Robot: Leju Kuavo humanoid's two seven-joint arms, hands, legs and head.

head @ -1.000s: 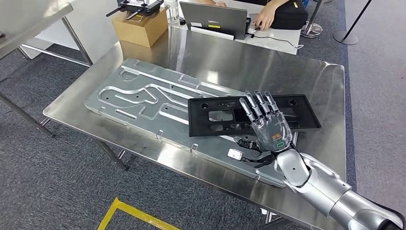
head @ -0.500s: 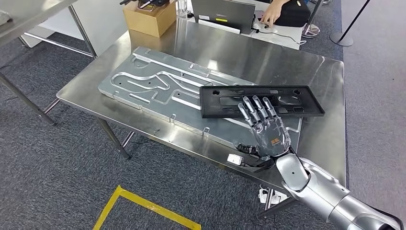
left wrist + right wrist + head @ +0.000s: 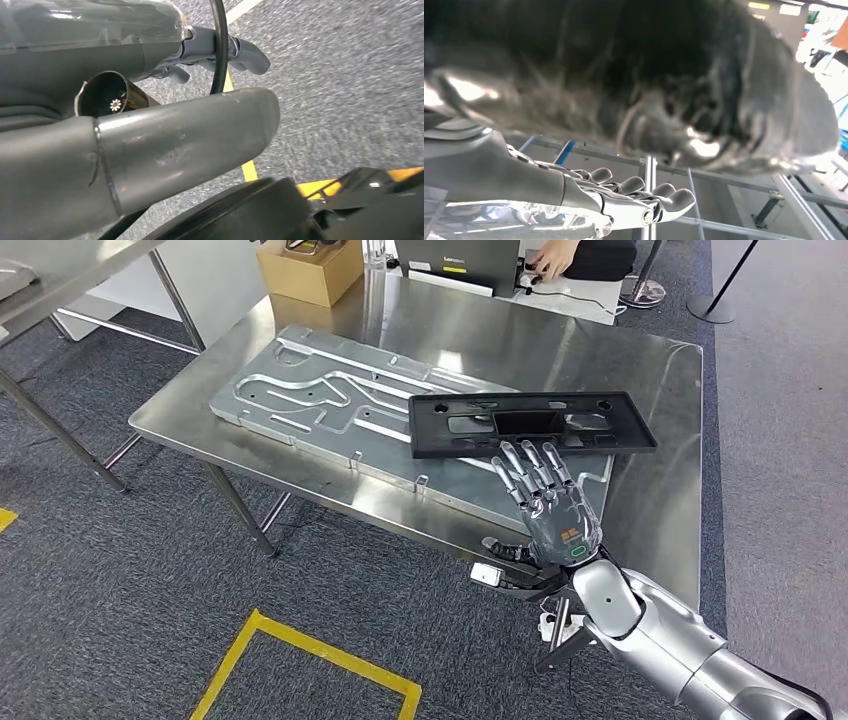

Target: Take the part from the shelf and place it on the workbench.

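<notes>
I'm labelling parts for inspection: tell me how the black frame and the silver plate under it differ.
The black frame is matte and dark, while the silver plate is shiny bare metal. The frame is the smaller and has rectangular cut-outs; the plate is larger, with curved routed grooves. The frame lies on top, over the plate's right end; the plate rests directly on the workbench. Both are flat and lie free of the right hand.

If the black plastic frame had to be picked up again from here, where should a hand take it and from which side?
Probably by its near long edge, coming from the robot's side. The black plastic frame lies flat on the machined aluminium plate, its near edge facing the open right hand. The central rectangular cutout offers a second rim to hook fingers into, though that means reaching further over it.
</notes>
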